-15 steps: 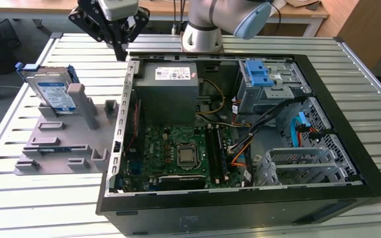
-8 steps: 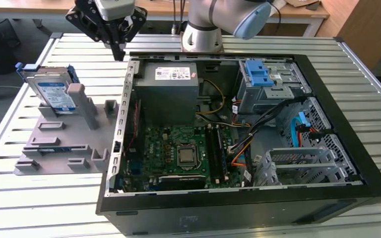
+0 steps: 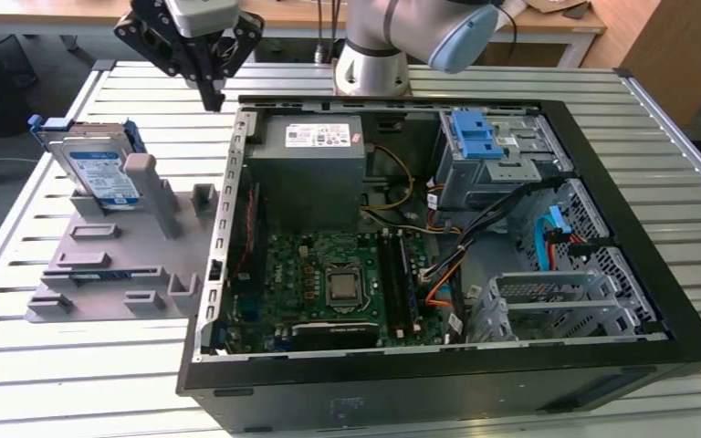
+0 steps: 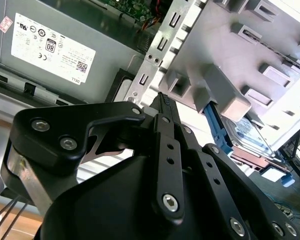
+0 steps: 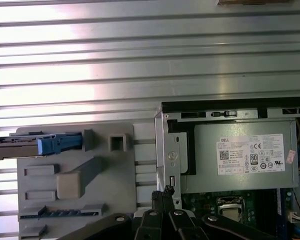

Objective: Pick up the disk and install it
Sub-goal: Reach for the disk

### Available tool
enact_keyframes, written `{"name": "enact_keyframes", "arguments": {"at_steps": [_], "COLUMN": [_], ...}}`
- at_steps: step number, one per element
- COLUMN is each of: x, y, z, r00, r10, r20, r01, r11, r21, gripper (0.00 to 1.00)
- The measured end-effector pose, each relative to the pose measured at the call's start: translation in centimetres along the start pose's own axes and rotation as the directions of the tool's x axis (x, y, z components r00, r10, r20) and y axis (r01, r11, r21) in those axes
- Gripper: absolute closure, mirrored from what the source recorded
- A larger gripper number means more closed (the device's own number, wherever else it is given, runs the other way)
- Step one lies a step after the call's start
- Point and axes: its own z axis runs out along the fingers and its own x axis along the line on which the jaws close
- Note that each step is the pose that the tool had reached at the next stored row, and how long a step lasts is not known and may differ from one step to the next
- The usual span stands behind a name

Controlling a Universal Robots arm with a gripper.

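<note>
The disk (image 3: 98, 172), up on its edge in a slot of the grey holder (image 3: 113, 274). Silver, with a white-and-blue label and a blue frame around it. Same disk (image 5: 15, 148) seen edge-on in the first wrist view, like a thin strip with a blue end. A bit of its label peeking out past a holder post in the second wrist view.

Holder flat on the tabletop (image 3: 34, 383), which is made of shiny metal slats. Lots of small posts and slots on the holder.

Just beside the holder, on the exterior view's right, the big open computer case (image 3: 423, 392). Inside it, a large grey box with a white sticker (image 3: 314, 164), a green board (image 3: 326, 274), a blue latch (image 3: 477, 137) and many coloured wires.

Jaws closed tight together, gripping nothing. Hanging up in the air with the tips pointing down, near the far corner of the case, over the gap between case and holder. Well apart from the disk, not touching it. In both wrist views, black tips pressed together close to the case's metal edge.

Behind the case, the silver and blue robot arm (image 3: 412, 36).
</note>
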Motion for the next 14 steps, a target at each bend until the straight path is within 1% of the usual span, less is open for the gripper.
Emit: {"name": "enact_keyframes", "arguments": {"at_steps": [14], "x": [1.38], "y": [0.38], "z": [0.06], "r00": [1.0], "r10": [0.0], "r20": [0.0], "r01": [0.0], "r11": [1.0], "r21": [0.0], "gripper": [0.89]}}
